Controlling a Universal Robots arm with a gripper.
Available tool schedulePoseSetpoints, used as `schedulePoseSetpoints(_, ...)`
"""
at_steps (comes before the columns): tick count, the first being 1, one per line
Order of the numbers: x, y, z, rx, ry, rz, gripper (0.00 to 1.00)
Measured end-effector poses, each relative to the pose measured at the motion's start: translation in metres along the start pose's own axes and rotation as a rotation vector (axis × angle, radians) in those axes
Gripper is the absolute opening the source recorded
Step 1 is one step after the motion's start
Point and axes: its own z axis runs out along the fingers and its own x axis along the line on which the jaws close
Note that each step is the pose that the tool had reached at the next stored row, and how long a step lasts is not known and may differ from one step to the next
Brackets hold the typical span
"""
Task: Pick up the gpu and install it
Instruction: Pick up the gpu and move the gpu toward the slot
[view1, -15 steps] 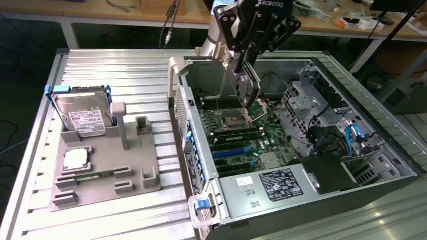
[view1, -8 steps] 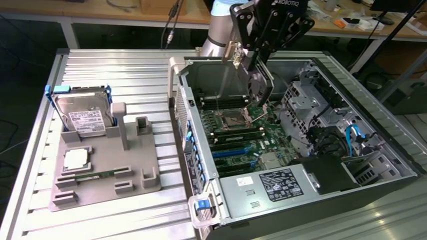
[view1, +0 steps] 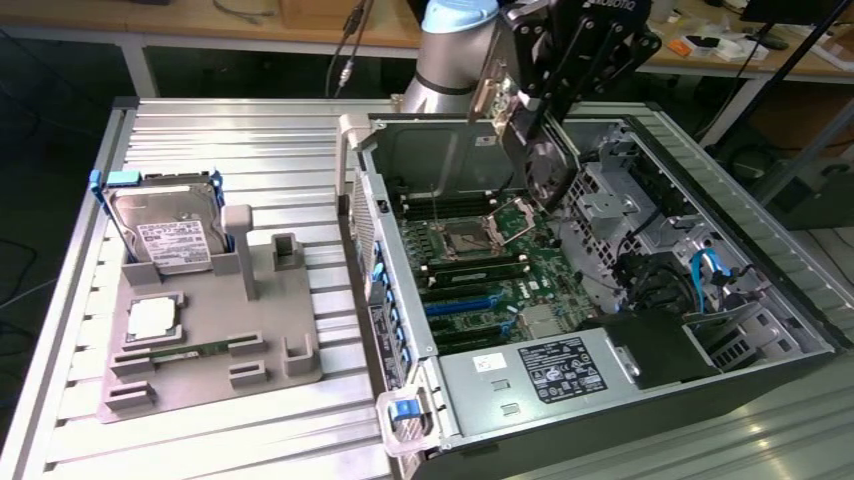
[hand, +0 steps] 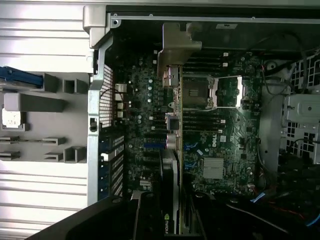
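We work on a ribbed metal desk (view1: 227, 130) that carries an open computer case (view1: 747, 250). Wooden workbenches (view1: 240, 20) stand beyond the case. Beside the case, a grey fixture tray (view1: 200, 370) holds a hard drive (view1: 167, 235) upright. The hand (view1: 534, 105) is positioned above the open side of the case, its fingers clamped on the gpu (view1: 545, 165). The gpu (hand: 172, 125) hangs on edge within the case opening, over the motherboard (view1: 494, 280). The card does not touch the board.

Ribbed metal table (view1: 214, 130) carries a grey holder tray (view1: 200, 382) beside the open computer case (view1: 694, 410)
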Motion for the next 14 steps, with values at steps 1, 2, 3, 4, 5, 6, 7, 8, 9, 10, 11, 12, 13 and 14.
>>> schedulePoseSetpoints(1, -0.003, -0.0002, -0.0006, -0.0001, 0.0012, 0.0, 0.27)
schedulePoseSetpoints(2, -0.006, -0.0004, -0.0012, -0.0002, 0.0023, 0.0, 0.27)
schedulePoseSetpoints(3, -0.01, -0.0007, -0.0019, -0.0001, 0.0039, 0.0, 0.27)
schedulePoseSetpoints(4, -0.012, -0.0009, -0.0023, -0.0001, 0.0048, 0.0, 0.27)
schedulePoseSetpoints(5, -0.016, -0.0011, -0.0029, -0.0002, 0.0061, 0.0, 0.27)
schedulePoseSetpoints(6, -0.019, -0.0013, -0.0034, -0.0003, 0.0074, 0.0, 0.27)
schedulePoseSetpoints(7, -0.022, -0.0016, -0.0039, -0.0003, 0.0089, 0.0, 0.27)
schedulePoseSetpoints(8, -0.025, -0.0018, -0.0043, -0.0002, 0.0104, 0.0, 0.27)
schedulePoseSetpoints(9, -0.028, -0.002, -0.0047, -0.0003, 0.0119, 0.0, 0.27)
schedulePoseSetpoints(10, -0.031, -0.0022, -0.005, -0.0004, 0.0134, 0.0, 0.27)
schedulePoseSetpoints(11, -0.034, -0.0024, -0.0053, -0.0004, 0.0147, 0.0, 0.27)
schedulePoseSetpoints(12, -0.037, -0.0026, -0.0056, -0.0006, 0.0162, 0.0, 0.27)
schedulePoseSetpoints(13, -0.041, -0.0027, -0.0059, -0.0007, 0.0177, 0.0, 0.27)
schedulePoseSetpoints(14, -0.044, -0.003, -0.0061, -0.0008, 0.0193, 0.0, 0.27)
